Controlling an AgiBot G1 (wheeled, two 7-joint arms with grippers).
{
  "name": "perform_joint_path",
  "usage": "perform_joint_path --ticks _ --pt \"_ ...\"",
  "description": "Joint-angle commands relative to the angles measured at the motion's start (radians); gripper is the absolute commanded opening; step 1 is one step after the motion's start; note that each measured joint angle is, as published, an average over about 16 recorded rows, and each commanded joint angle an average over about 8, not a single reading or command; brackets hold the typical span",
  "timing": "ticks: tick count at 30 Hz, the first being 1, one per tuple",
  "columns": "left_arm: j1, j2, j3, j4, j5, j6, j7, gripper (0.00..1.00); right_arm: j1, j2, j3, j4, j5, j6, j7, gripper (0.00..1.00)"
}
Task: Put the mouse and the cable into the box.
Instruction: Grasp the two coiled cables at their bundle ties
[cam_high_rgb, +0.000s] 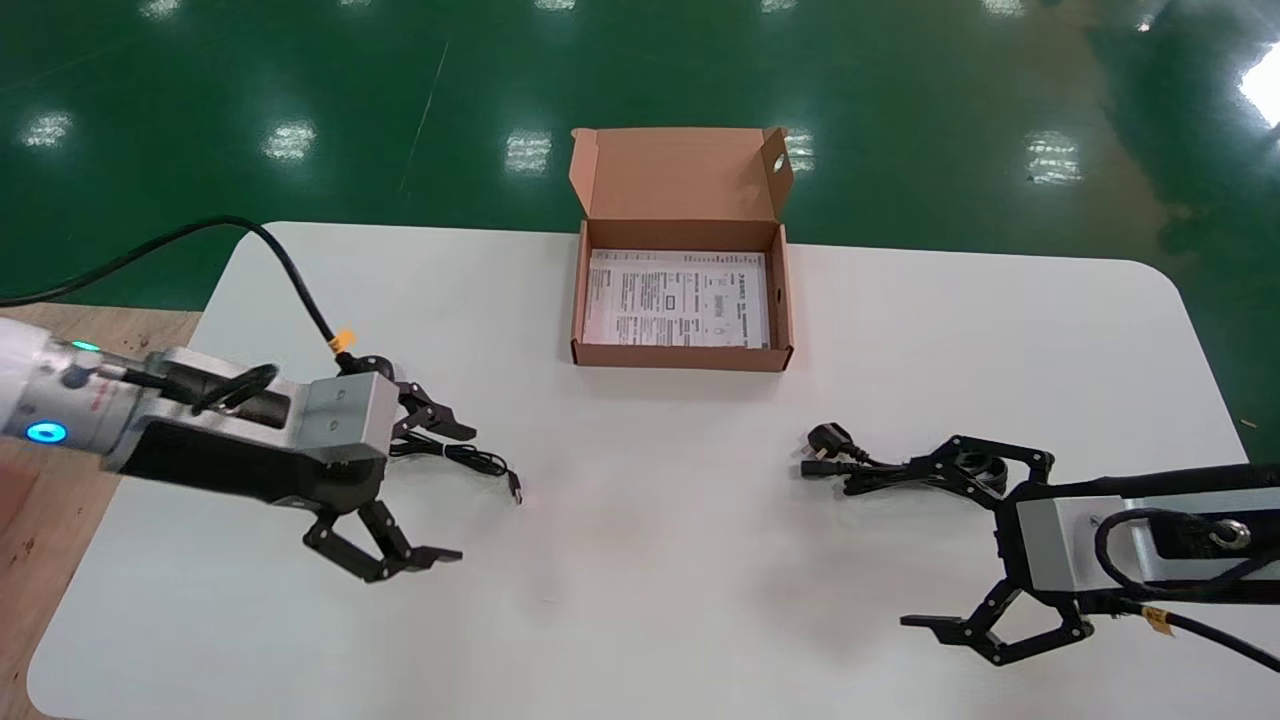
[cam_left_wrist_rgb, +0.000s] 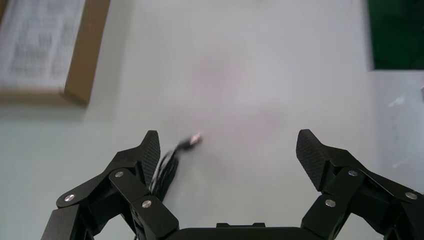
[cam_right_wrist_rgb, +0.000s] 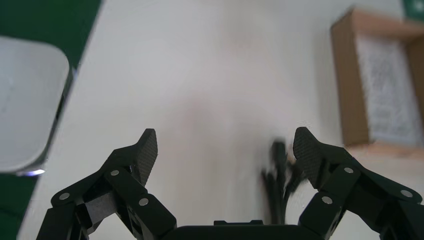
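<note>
Cable (cam_high_rgb: 870, 478): black power lead, bundled, lying on table (cam_high_rgb: 650, 560) against the box-side finger of right gripper (cam_high_rgb: 915, 545); whether touching, cannot tell. Plug (cam_high_rgb: 828, 442) just past that fingertip, pointing away from the wrist. Seen from the right wrist (cam_right_wrist_rgb: 277, 175) as a dark bundle just inside the same finger, with the rest of the gap bare. Right gripper (cam_right_wrist_rgb: 225, 145): fingers spread wide apart, nothing clamped, held low over the table. Mouse cord (cam_high_rgb: 470, 460): thin black lead, lying by the box-side finger of left gripper (cam_high_rgb: 462, 493), with its connector (cam_high_rgb: 515, 490) slightly ahead of the fingertips. Seen from the left wrist (cam_left_wrist_rgb: 167, 167) running alongside the inner face of one finger, connector end beyond the tip. Remainder of cord hidden under the wrist housing. Left gripper (cam_left_wrist_rgb: 227, 145): fingers likewise spread wide, nothing held, low over the table. Box (cam_high_rgb: 680, 355): brown cardboard, lid flap standing open, well ahead of both grippers and between their lines of reach, nearer the box-side finger of each. Printed sheet (cam_high_rgb: 678, 298) flat on its floor. One corner visible past the left fingertips (cam_left_wrist_rgb: 82, 55); one wall visible past the right fingertips (cam_right_wrist_rgb: 345, 85).
</note>
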Motion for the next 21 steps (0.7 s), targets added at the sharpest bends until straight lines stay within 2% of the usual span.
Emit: perform_joint_path --ticks 1,10,21 --pt "-0.025 0.035 0.026 0.096 0.045 -0.013 0.047 1.00 0.028 -0.017 -0.034 -0.074 -0.037 0.000 -0.050 1.00" --pt "-0.093 0.160 0.063 0.440 0.135 -0.114 0.281 1.00 0.146 -0.113 -0.112 -0.361 -0.125 0.024 -0.217 1.00" --pt "-0.135 0.211 0.077 0.649 0.161 -0.143 0.457 1.00 0.247 -0.243 -0.151 -0.649 -0.201 0.105 -0.376 1.00"
